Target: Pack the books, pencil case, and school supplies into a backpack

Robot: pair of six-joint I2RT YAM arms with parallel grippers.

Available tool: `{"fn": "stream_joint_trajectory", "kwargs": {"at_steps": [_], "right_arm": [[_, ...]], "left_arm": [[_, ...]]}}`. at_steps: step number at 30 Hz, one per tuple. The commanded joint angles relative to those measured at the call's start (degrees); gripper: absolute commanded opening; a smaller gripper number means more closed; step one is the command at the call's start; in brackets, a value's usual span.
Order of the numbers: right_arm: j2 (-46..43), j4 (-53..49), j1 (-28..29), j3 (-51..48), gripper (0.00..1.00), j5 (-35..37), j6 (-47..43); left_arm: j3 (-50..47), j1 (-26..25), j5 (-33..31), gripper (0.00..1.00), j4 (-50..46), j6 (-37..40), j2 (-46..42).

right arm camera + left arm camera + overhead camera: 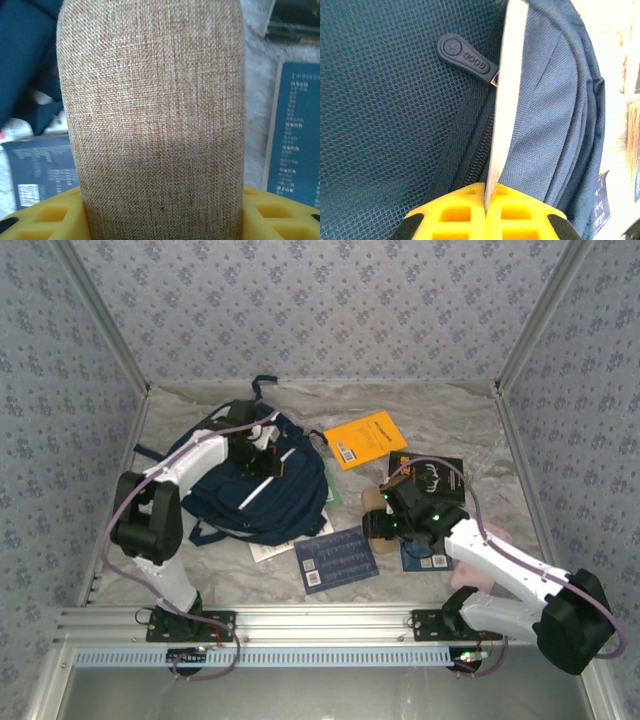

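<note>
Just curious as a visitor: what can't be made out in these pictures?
Top view: the large navy fabric backpack covers most of a pale flat item at its near edge.
Top view: the right arm hides most of one thin dark blue book.
Right wrist view: the tan woven pencil case runs off the top edge.
Top view: the other blue book's print is too small.

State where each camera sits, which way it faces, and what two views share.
Top external: above and behind, looking down at the table; both arms show.
Left wrist: on the left arm, facing the backpack; left end effector pinches its white stripe.
Right wrist: on the right arm, facing the pencil case in the right end effector.
Shared: backpack in top and left wrist.
</note>
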Motion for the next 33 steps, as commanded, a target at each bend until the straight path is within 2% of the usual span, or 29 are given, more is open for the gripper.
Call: {"fn": "stream_joint_trajectory", "kwargs": {"at_steps": [1, 6, 12, 21, 25, 28, 31, 33], "right_arm": [[-3.5, 3.2, -0.3, 2.5, 0.36, -3.6, 1.3], [-1.4, 10.9, 0.2, 6.3, 0.35, -10.0, 4.4], [7.7, 20.2, 2.7, 12.6, 0.35, -14.8, 10.9], [26.7, 30.7, 5.6, 24.5, 0.36, -18.1, 19.2], [35.3, 41.6, 5.4, 26.4, 0.37, -21.3, 27.4], [42.5, 49.9, 6.4, 30.9, 0.41, -24.0, 29.5], [51.0, 50.0, 8.5, 38.3, 0.44, -27.3, 31.4], [55.9, 46.8, 10.2, 43.5, 0.46, -26.6, 31.6]], "left_arm": [[6.1, 2.1, -4.4, 0.0, -3.9, -1.2, -9.9], [8.5, 6.1, -0.7, 0.0, -4.1, -2.9, -17.0], [13.9, 8.5, 7.9, 0.0, -6.2, -2.6, -17.7], [14.5, 11.3, 18.9, 0.0, -0.8, -7.4, -18.8], [13.1, 11.3, 22.1, 0.0, 2.1, -9.9, -19.6], [11.9, 11.3, 23.7, 0.0, 6.4, -12.3, -20.6], [11.2, 11.3, 24.7, 0.0, 8.3, -13.8, -21.0], [11.4, 11.3, 24.7, 0.0, 8.5, -14.2, -21.0]]}}
